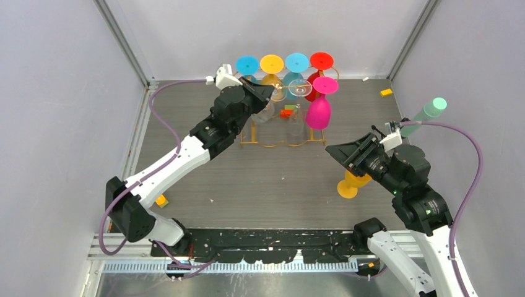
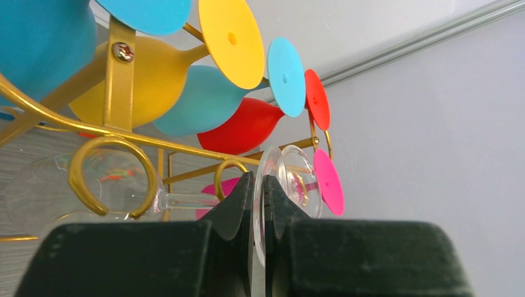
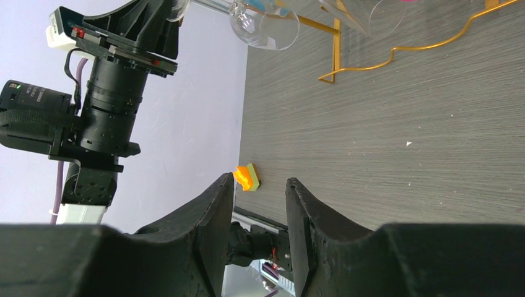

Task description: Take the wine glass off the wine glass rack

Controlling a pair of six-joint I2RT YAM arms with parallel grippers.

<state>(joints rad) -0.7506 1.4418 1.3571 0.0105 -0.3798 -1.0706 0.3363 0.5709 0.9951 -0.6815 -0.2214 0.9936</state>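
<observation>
Four coloured glasses (image 2: 235, 37) behind, rack loop (image 2: 111, 141) near

My left gripper (image 1: 265, 93) sits upper centre at the gold wine glass rack (image 1: 282, 143), against a clear wine glass (image 1: 265, 113). My right gripper (image 1: 344, 154) hangs lower right, a yellow glass (image 1: 350, 185) just below it.
</observation>
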